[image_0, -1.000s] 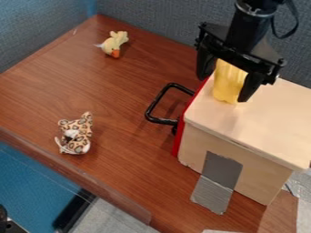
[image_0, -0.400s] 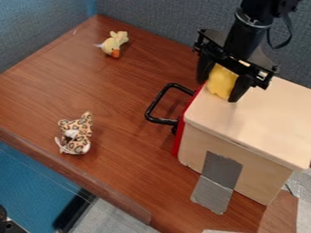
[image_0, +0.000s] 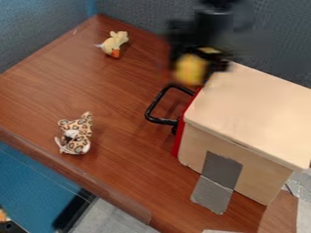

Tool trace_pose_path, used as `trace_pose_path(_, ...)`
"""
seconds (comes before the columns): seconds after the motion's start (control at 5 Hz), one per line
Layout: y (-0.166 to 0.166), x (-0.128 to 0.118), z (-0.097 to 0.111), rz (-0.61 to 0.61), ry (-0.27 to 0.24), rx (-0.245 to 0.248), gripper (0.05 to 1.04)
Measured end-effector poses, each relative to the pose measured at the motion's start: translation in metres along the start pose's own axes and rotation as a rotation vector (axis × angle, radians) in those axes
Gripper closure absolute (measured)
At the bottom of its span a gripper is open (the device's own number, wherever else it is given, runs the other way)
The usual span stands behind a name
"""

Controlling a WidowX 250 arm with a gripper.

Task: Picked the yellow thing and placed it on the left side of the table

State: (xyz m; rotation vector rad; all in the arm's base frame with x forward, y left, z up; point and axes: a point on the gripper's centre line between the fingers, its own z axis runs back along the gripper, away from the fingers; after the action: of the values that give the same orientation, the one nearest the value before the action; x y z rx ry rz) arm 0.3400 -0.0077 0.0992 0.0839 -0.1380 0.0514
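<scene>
Camera view: the gripper [image_0: 191, 73] has swung left from over the wooden box [image_0: 258, 111] and now hangs, blurred, in the upper middle of the frame, just above the black handle [image_0: 156, 101]. It has the yellow thing [image_0: 189, 69] gripped between its fingers. That likely begins the carry; lowering and release on the table's [image_0: 121, 100] left side remain.

It looks like a robotics lab in an office-type space: gray-blue fabric partitions [image_0: 279, 41] stand along the far edges of a wood-grain tabletop [image_0: 115, 86], a black robot arm [image_0: 213, 22] hangs above, and gray tape [image_0: 222, 170] runs from a wooden box [image_0: 255, 113] onto the tabletop.
</scene>
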Motion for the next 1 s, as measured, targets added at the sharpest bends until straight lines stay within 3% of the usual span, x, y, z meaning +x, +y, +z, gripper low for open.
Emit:
trace_pose_path(0.2,0.039,-0.001,0.000,0.071,-0.008,-0.046,0.333)
trace_pose_path(0.4,0.067,-0.005,-0.008,0.118,-0.014,-0.057,0.332)
trace_pose_path(0.6,0.079,0.001,-0.028,0.123,-0.007,-0.102,0.332)
trace_pose_path(0.8,0.081,0.023,-0.035,0.126,-0.043,-0.116,0.333)
trace_pose_path(1.0,0.084,0.044,-0.057,0.126,-0.029,-0.103,0.333)
